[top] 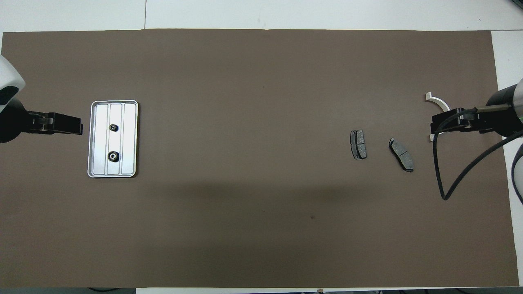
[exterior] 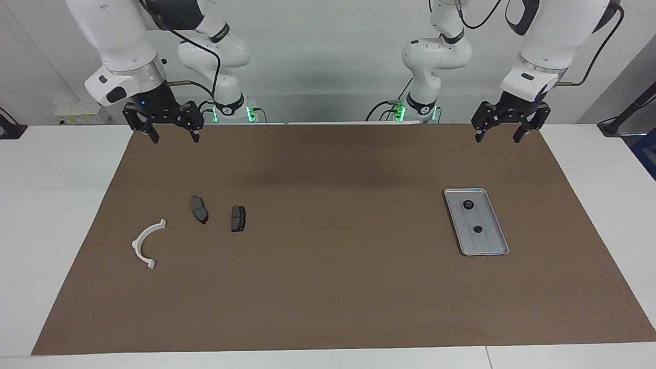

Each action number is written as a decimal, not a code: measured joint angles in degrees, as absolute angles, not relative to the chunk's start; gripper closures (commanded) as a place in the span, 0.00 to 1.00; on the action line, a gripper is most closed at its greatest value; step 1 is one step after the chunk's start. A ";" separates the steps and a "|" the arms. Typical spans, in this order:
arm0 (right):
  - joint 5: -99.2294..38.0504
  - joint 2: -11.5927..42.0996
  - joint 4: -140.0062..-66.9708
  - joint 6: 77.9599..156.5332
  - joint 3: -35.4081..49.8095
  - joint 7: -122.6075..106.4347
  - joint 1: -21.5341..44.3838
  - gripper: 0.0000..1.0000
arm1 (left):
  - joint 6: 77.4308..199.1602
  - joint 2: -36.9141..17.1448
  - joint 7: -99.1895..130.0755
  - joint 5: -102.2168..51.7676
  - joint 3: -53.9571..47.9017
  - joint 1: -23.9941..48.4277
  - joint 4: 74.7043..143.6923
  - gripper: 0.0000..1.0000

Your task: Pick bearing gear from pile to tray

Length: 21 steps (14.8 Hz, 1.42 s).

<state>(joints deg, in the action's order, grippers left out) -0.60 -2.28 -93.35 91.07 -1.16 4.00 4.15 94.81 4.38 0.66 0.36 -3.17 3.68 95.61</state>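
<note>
The silver-grey tray [exterior: 496, 241] [top: 130, 163] lies on the brown mat toward the left arm's end. Two small black round bearing gears [exterior: 467, 204] [exterior: 477, 229] rest on its floor, also seen from overhead [top: 114, 128] [top: 113, 156]. The pile lies toward the right arm's end: a white arc bracket [exterior: 145, 243] [top: 436, 100] and two dark grey pads [exterior: 199, 209] [exterior: 238, 218]. My left gripper [exterior: 497, 137] [top: 77, 126] hangs open and empty high over the mat by the tray. My right gripper [exterior: 175, 137] [top: 435, 124] waits open and empty high over the mat by the white bracket.
The brown mat [exterior: 328, 287] covers most of the white table [exterior: 56, 205]. A black cable [top: 445, 179] loops down from the right wrist. In the overhead view the right gripper covers part of the white bracket.
</note>
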 measured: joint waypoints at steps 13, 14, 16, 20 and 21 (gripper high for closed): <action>-0.60 -2.28 -93.42 91.07 -1.16 4.00 4.15 0.00 | 91.30 4.03 0.64 0.35 -2.87 3.65 93.77 0.00; -0.60 -2.28 -93.42 91.07 -1.16 4.00 4.15 0.00 | 91.30 3.94 0.63 0.35 -2.93 3.75 93.78 0.00; -0.60 -2.28 -93.42 91.07 -1.16 4.00 4.15 0.00 | 91.27 3.85 0.63 0.35 -2.98 4.15 93.78 0.00; -0.60 -2.28 -93.43 91.07 -1.16 4.00 4.15 0.00 | 91.16 3.84 0.63 0.34 -3.19 4.52 93.78 0.00; -0.60 -2.28 -93.43 91.07 -1.16 4.00 4.15 0.00 | 91.13 3.84 0.63 0.34 -3.19 4.58 93.79 0.00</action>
